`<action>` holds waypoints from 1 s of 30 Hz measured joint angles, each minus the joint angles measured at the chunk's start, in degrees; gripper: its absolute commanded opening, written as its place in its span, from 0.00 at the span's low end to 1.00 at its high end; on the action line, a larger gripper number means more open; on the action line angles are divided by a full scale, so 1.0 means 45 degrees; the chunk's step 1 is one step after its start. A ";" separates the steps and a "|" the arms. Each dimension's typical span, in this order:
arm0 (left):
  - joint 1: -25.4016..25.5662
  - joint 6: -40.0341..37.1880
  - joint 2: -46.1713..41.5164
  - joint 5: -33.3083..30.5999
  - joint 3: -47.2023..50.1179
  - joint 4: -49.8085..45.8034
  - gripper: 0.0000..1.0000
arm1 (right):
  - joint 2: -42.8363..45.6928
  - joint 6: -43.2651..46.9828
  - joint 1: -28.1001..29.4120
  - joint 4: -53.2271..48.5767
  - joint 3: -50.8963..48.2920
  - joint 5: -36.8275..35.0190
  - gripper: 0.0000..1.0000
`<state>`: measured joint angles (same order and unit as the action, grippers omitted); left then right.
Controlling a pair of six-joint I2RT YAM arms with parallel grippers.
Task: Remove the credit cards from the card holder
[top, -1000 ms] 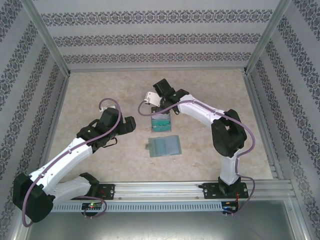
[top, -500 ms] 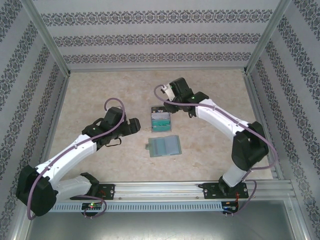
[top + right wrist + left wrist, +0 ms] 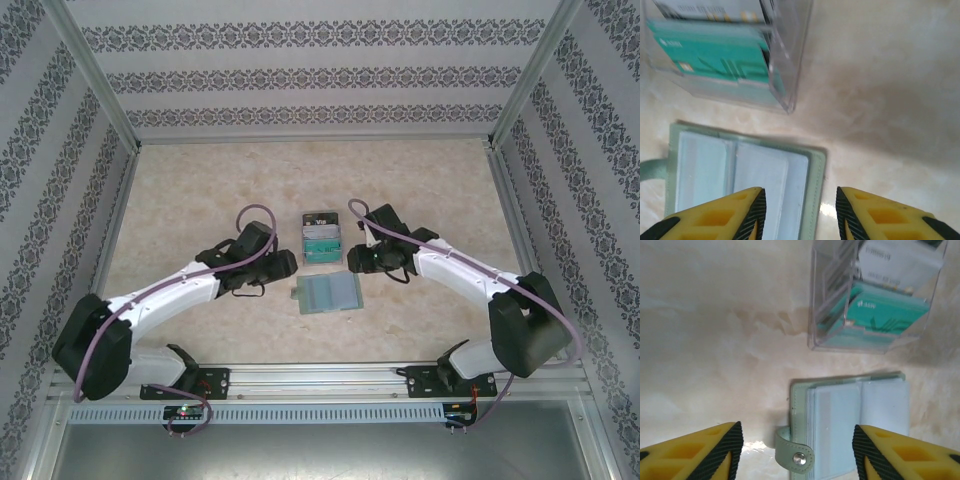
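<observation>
The card holder [image 3: 327, 293] lies open and flat mid-table, a grey-green wallet with pale blue sleeves [image 3: 855, 420] and a snap tab [image 3: 796, 456]. The credit cards [image 3: 322, 243], teal and white, stand in a clear plastic box just behind it [image 3: 880, 315] [image 3: 710, 55]. My left gripper [image 3: 285, 265] hovers at the holder's tab side, open, its jaws spanning the tab and left panel [image 3: 797, 450]. At the holder's right edge my right gripper [image 3: 352, 262] is open, with the wallet's border [image 3: 817, 190] between its fingers [image 3: 800, 212]. Neither holds anything.
The clear box [image 3: 790, 65] stands close behind both grippers. Patterned walls with metal posts [image 3: 120, 130] enclose the beige table [image 3: 200, 190]. A metal rail [image 3: 320, 378] runs along the near edge.
The right arm swung from the box down to the holder's right edge, its jaws widening. The left gripper moved right toward the tab side and its jaws narrowed.
</observation>
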<state>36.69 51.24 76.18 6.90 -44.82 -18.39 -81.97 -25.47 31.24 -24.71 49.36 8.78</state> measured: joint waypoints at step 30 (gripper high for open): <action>0.1428 -0.0296 0.4255 0.1972 -0.2244 -0.0733 0.30 | -0.1175 -0.2895 0.1428 0.1739 -0.1821 0.0146 0.36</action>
<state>43.11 49.91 95.33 15.77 -54.92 -21.69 -87.26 -38.50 37.67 -16.88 41.17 9.43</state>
